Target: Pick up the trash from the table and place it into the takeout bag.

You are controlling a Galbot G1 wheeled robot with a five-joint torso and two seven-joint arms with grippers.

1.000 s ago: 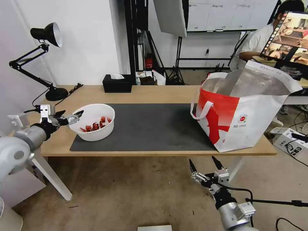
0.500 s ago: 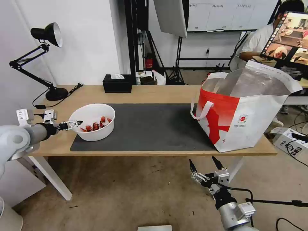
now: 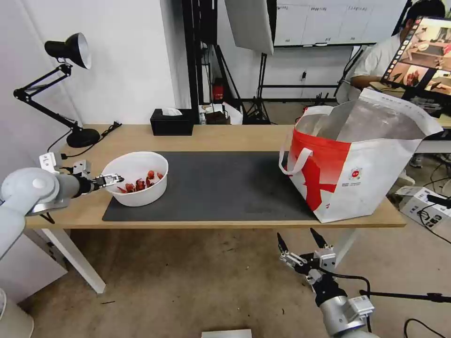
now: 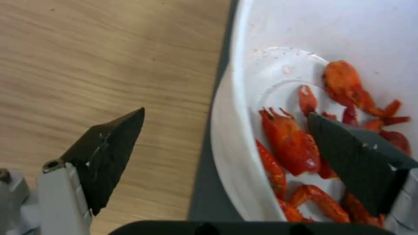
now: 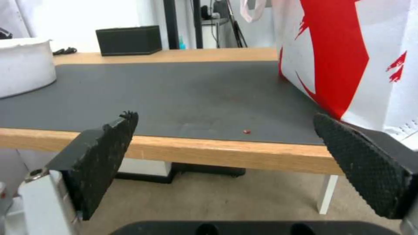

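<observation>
At the left of the head view, the left gripper [image 3: 111,179] straddled the near wall of the round white bowl with red scraps [image 3: 136,178], fingers apart, one inside, one outside. The white-and-red takeout bag [image 3: 357,164] stood far right; the right gripper [image 3: 300,240] hung spread below the light-wood table [image 3: 235,136].

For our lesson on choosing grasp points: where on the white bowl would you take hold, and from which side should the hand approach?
Grip the thin rim of the white bowl on its left edge, coming from the robot's left. The bowl is too wide to span, but the rim fits between two fingers. The left hand already straddles it, open: one finger inside above the red scraps, one finger outside over the table.
</observation>
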